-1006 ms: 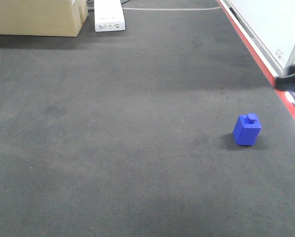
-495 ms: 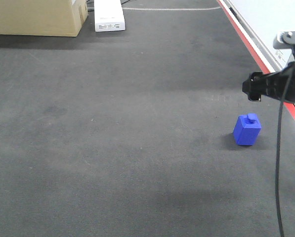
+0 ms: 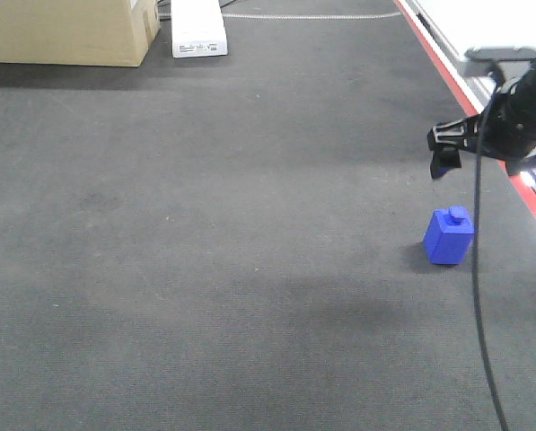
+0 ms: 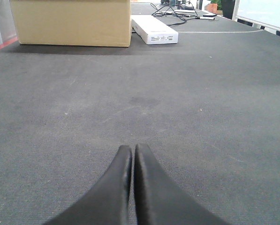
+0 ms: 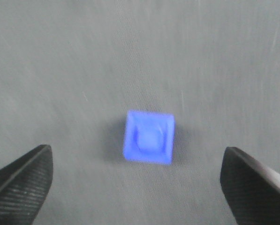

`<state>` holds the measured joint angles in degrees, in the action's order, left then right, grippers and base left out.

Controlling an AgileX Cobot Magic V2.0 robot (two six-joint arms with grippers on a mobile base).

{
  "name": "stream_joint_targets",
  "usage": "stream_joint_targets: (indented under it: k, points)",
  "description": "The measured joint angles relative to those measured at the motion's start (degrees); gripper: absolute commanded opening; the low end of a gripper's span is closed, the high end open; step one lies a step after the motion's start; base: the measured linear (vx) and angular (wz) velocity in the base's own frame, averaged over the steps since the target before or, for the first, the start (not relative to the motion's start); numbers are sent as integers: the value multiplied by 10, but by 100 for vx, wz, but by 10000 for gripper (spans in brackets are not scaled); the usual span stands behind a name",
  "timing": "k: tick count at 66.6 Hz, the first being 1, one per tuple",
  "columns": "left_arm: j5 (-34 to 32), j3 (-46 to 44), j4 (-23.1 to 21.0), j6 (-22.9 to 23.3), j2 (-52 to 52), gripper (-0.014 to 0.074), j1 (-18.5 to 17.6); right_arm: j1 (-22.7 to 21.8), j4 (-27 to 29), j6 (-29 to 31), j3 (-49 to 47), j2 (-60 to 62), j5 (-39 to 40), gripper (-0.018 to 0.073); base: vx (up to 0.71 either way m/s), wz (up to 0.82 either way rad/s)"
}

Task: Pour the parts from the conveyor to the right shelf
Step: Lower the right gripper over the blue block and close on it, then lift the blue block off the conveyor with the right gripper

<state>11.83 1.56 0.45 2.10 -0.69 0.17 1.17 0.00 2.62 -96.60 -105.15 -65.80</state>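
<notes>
Dark-grey conveyor (image 3: 250, 224), with a red stripe (image 3: 442, 67) along its right edge. One blue part (image 3: 449, 236) stands upright (stud uppermost) near that edge. The right claw (image 3: 447, 151) hovers above it, spread wide and empty; the left claw (image 4: 132, 149) is pressed closed, holding nothing.
</notes>
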Motion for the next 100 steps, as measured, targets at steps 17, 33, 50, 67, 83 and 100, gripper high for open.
stream_joint_targets:
  k: [17,33,50,67,83,100]
  points:
    - [0,0,0,0,0,-6,0,0,-6,15,-79,-97,-48,664,0,0]
    - [0,0,0,0,0,-6,0,0,-13,16,-84,-149,-50,655,0,0]
    - [0,0,0,0,0,-6,0,0,-16,15,-84,-191,-49,649,0,0]
    - [0,0,0,0,0,-6,0,0,-19,15,-85,-213,-47,584,0,0]
    - [0,0,0,0,0,-6,0,0,-19,15,-85,-215,-46,225,0,0]
    - [0,0,0,0,0,-6,0,0,-19,15,-85,-215,-46,-9,0,0]
